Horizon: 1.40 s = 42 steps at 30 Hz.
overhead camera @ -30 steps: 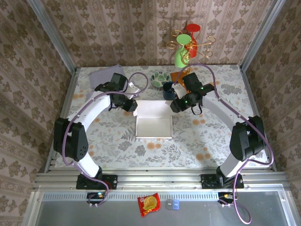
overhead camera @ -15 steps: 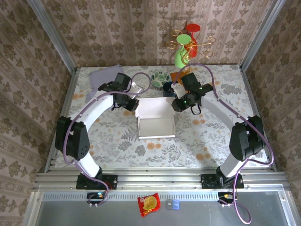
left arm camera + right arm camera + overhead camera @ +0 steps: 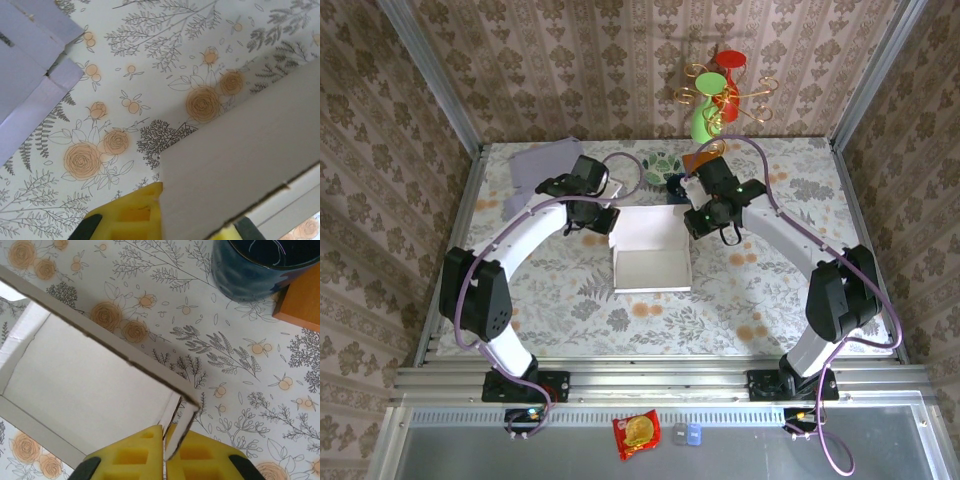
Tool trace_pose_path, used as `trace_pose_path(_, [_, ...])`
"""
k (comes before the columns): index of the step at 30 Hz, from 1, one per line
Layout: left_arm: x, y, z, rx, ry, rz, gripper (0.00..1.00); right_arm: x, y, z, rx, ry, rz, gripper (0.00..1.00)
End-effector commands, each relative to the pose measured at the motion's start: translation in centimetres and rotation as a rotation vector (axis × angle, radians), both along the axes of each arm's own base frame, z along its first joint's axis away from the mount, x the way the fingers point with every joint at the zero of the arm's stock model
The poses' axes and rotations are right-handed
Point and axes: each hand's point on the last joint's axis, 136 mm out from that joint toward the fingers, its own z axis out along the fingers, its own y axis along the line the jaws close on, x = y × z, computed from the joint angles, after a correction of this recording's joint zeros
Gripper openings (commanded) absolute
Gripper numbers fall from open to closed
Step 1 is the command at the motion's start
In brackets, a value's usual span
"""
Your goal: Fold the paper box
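The white paper box (image 3: 651, 266) lies open at mid-table, its lid flap (image 3: 647, 227) raised along the far side. My left gripper (image 3: 604, 222) is at the flap's left corner. In the left wrist view, this gripper (image 3: 192, 229) is shut on the white card panel (image 3: 240, 165), which covers most of the right yellow finger. My right gripper (image 3: 696, 222) is at the flap's right corner. In the right wrist view, this gripper (image 3: 164, 456) is shut on a thin side tab (image 3: 181, 427) of the box, with the box's inside (image 3: 80, 390) to the left.
A dark blue cup (image 3: 260, 265) and an orange block (image 3: 300, 307) stand just beyond the right gripper. A purple sheet (image 3: 535, 165) lies at the back left, also seen as purple card (image 3: 30, 65). A patterned bowl (image 3: 660, 165) and a green vase (image 3: 708, 118) are at the back.
Both grippers have gone from partly open to shut on the lid flap's corners. The flap is still raised and the box has shifted slightly to the right and away.
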Motion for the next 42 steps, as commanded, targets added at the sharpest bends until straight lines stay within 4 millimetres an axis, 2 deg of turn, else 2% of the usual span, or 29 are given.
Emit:
trace_pose_path(1, [1.1, -0.4, 0.7, -0.026, -0.002, 0.101, 0.09, 1.2, 1.0, 1.0, 0.016, -0.043, -0.049, 0.07])
trace_pose_path(13, [1.9, -0.7, 1.2, -0.072, 0.014, 0.211, 0.11, 2.0, 1.6, 1.7, 0.081, -0.045, -0.145, 0.0])
trace_pose_path(20, [2.8, -1.3, 2.2, -0.13, 0.01, 0.284, 0.11, 2.5, 2.3, 1.7, 0.11, -0.044, -0.187, 0.0])
trace_pose_path(32, [3.7, -1.8, 2.2, -0.168, -0.014, 0.301, 0.09, 4.6, 3.0, 2.5, 0.161, -0.103, -0.239, 0.0])
trace_pose_path(42, [3.0, -2.3, 1.8, -0.301, -0.117, 0.289, 0.07, 3.0, 3.0, 1.8, 0.231, -0.18, -0.23, 0.0])
